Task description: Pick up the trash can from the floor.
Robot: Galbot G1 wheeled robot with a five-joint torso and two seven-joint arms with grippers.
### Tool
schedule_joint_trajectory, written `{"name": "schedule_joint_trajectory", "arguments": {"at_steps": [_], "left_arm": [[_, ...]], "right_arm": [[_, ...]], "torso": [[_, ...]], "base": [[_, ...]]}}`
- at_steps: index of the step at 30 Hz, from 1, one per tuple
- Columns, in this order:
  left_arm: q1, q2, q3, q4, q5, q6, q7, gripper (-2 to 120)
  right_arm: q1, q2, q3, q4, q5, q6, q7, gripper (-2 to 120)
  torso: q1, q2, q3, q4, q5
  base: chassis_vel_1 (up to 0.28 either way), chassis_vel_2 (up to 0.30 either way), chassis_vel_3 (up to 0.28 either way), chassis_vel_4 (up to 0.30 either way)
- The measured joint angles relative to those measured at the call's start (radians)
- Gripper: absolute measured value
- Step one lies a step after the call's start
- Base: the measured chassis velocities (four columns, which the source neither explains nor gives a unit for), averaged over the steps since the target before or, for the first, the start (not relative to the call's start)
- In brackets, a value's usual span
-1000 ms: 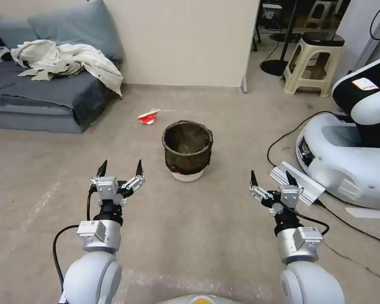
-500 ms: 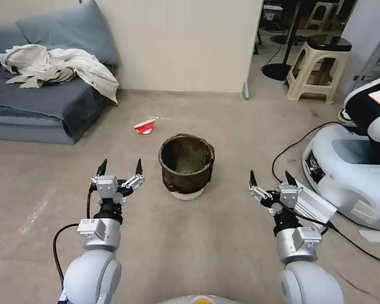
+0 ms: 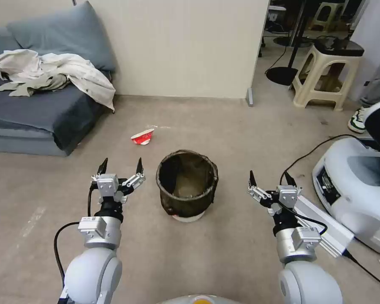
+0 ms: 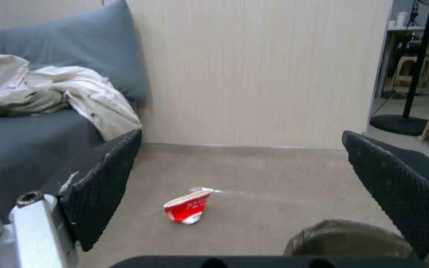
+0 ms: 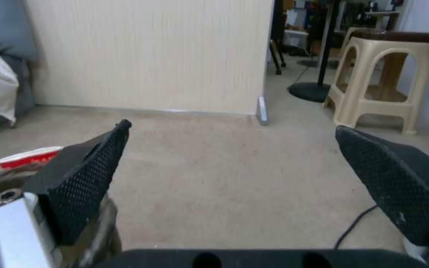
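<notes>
We hold both sets of jaws spread wide and empty. Our left gripper [image 3: 120, 165] and right gripper [image 3: 269, 179] point forward at about the same height above the floor [image 3: 223, 253], a stance that seems meant to bracket whatever sits between them. The trash can [image 3: 187, 185] stands upright on the floor in that gap, nearer the left jaws than the right, touching neither. Its dark bag is folded over the rim, and the white base peeks out below. From the left wrist, its rim [image 4: 348, 238] shows beside one finger. Beyond the left jaws lies a crumpled red-white wrapper [image 3: 142, 137], apart from the can. Farther out on that side stands a sofa [image 3: 42, 114]. Beyond the right jaws stands a stool [image 3: 327, 76], and just beside them a cable [image 3: 316, 152] runs to a white machine [image 3: 359, 198].
</notes>
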Motion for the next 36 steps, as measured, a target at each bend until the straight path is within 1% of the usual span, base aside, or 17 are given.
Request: {"name": "schedule_joint_trajectory", "arguments": {"at_steps": [3, 4, 5, 6, 8, 12, 13, 16, 17, 18, 20, 21, 22, 28, 31, 35, 36], "left_arm": [[-0.01, 0.003, 0.004, 0.0, -0.007, 0.02, 0.005, 100], [-0.017, 0.008, 0.006, 0.0, -0.016, 0.048, 0.013, 100], [-0.017, 0.008, 0.006, 0.0, -0.016, 0.048, 0.013, 100], [-0.029, 0.016, 0.01, 0.0, -0.029, 0.083, 0.025, 100], [-0.036, 0.021, 0.013, 0.003, -0.036, 0.098, 0.029, 100], [-0.108, 0.051, 0.029, 0.053, -0.079, 0.168, 0.04, 100], [-0.108, 0.051, 0.029, 0.053, -0.079, 0.168, 0.04, 100], [-0.153, 0.082, 0.04, 0.072, -0.145, 0.283, 0.038, 100], [-0.153, 0.082, 0.04, 0.072, -0.145, 0.283, 0.038, 100], [-0.171, 0.094, 0.045, 0.083, -0.178, 0.337, 0.034, 100], [-0.197, 0.108, 0.055, 0.107, -0.231, 0.398, 0.032, 100], [-0.197, 0.108, 0.055, 0.107, -0.231, 0.398, 0.032, 100], [-0.213, 0.115, 0.067, 0.131, -0.258, 0.419, 0.031, 100], [-0.224, 0.117, 0.08, 0.159, -0.268, 0.453, 0.021, 100], [-0.234, 0.114, 0.087, 0.187, -0.272, 0.513, 0.002, 100], [-0.244, 0.109, 0.091, 0.209, -0.272, 0.568, -0.034, 100], [-0.244, 0.109, 0.091, 0.209, -0.272, 0.568, -0.034, 100]], "right_arm": [[0.002, -0.002, -0.001, 0.0, 0.002, 0.0, 0.003, 100], [0.003, -0.003, -0.002, 0.0, 0.003, 0.0, 0.004, 100], [0.003, -0.003, -0.002, 0.0, 0.003, 0.0, 0.004, 100], [0.003, -0.005, -0.002, -0.001, 0.005, -0.001, 0.005, 100], [0.003, -0.005, -0.002, -0.001, 0.005, -0.001, 0.005, 100], [0.004, -0.008, -0.003, -0.002, 0.009, -0.003, 0.006, 100], [0.004, -0.008, -0.003, -0.002, 0.009, -0.003, 0.006, 100], [0.004, -0.01, -0.003, -0.003, 0.013, -0.005, 0.008, 100], [0.004, -0.01, -0.003, -0.003, 0.013, -0.005, 0.008, 100], [0.004, -0.011, -0.002, -0.003, 0.015, -0.006, 0.009, 100], [0.005, -0.011, -0.002, -0.006, 0.016, -0.006, 0.012, 100], [0.005, -0.011, -0.002, -0.006, 0.016, -0.006, 0.012, 100], [0.005, -0.012, -0.002, -0.008, 0.017, -0.006, 0.013, 100], [0.01, -0.018, -0.004, -0.008, 0.018, -0.011, 0.013, 100], [0.015, -0.023, -0.009, -0.017, 0.018, -0.012, 0.013, 100], [0.02, -0.026, -0.015, -0.024, 0.018, -0.012, 0.013, 100], [0.02, -0.026, -0.015, -0.024, 0.018, -0.012, 0.013, 100]], "torso": [[0.0, 0.0, 0.0, 0.0001, -0.0001], [0.0, 0.0, 0.0, 0.0002, 0.0], [0.0, 0.0, 0.0, 0.0002, 0.0], [0.0, 0.0, 0.0, 0.0003, -0.0002], [0.0, 0.0, 0.0, 0.0002, -0.0001], [0.0, 0.0, 0.0, 0.0001, -0.0002], [0.0, 0.0, 0.0, 0.0001, -0.0002], [0.0, 0.0, 0.0, 0.0, 0.0], [0.0, 0.0, 0.0, 0.0, 0.0], [0.0, 0.0, 0.0, 0.0003, -0.0001], [0.0, 0.0, 0.0, 0.0003, -0.0001], [0.0, 0.0, 0.0, 0.0003, -0.0001], [0.0, 0.0, 0.0, 0.0001, -0.0002], [0.0, 0.0, 0.0, 0.0001, -0.0001], [0.0, 0.0, 0.0, 0.0002, 0.0], [0.0, 0.0, 0.0, 0.0002, 0.0], [0.0, 0.0, 0.0, 0.0002, 0.0]], "base": [[-0.172, 0.168, 0.143, -0.166], [-0.106, 0.133, 0.132, -0.142], [-0.106, 0.133, 0.132, -0.142], [-0.106, 0.099, 0.103, -0.109], [-0.067, 0.099, 0.103, -0.048], [-0.003, 0.01, 0.013, -0.012], [0.0, 0.0, 0.0, 0.0], [0.0, 0.0, 0.0, 0.0], [0.0, 0.0, 0.0, 0.0], [0.0, 0.0, 0.0, 0.0], [0.0, 0.0, 0.0, 0.0], [0.0, 0.0, 0.0, 0.0], [0.0, 0.0, 0.0, 0.0], [0.0, 0.0, 0.0, 0.0], [0.0, 0.0, 0.0, 0.0], [0.0, 0.0, 0.0, 0.0], [0.0, 0.0, 0.0, 0.0]]}}
